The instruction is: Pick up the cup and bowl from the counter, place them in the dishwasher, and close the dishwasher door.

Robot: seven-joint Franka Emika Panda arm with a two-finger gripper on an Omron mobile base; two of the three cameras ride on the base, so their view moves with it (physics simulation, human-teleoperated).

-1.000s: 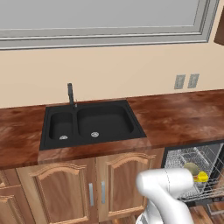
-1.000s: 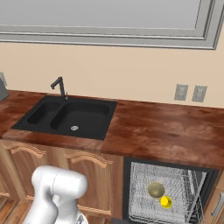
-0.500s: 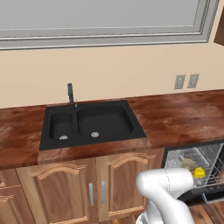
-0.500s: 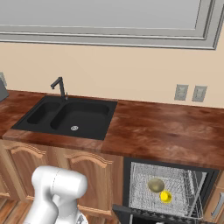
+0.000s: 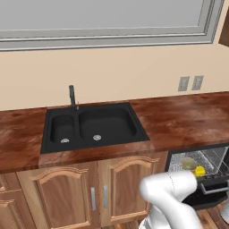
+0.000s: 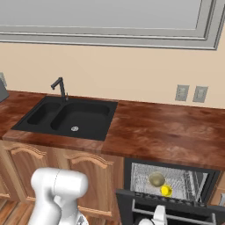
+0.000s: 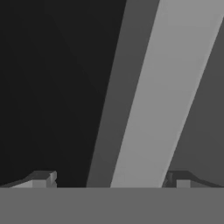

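- The claw (image 7: 109,181) stood with its two small dark fingertips (image 7: 41,178) spread wide apart and nothing between them; in the hand view it faced a dark flat surface crossed by a slanting pale grey bar (image 7: 162,87), close in front of it.
- Nearest the base, the dark black flat dishwasher door (image 6: 176,208) hung partly raised and tilted, not shut, its top edge just below the rack opening in the right base view.
- Behind the door, the black-framed under-counter dishwasher (image 6: 129,176) showed its grey wire rack (image 6: 184,178).
- The small shallow olive-tan bowl (image 6: 156,179) sat in that rack, towards its left side in the right base view, and showed also in the left base view (image 5: 189,163).
- The small bright yellow cup (image 6: 166,190) lay in the same rack just beside the bowl, on the side nearer the door; whether the two touched could not be told.
- Light wooden arched-panel cabinet doors (image 5: 98,192) stood to the left of the dishwasher, under the sink.
- Above them ran the long reddish-brown glossy wooden countertop (image 6: 167,134), with a black double sink (image 5: 91,127) set into it.
- A slim black tap (image 5: 72,97) rose at the back edge of the sink.
- Farthest off, two grey wall sockets (image 5: 190,83) sat on the beige wall (image 5: 116,76) beneath a grey-framed window (image 5: 107,20).
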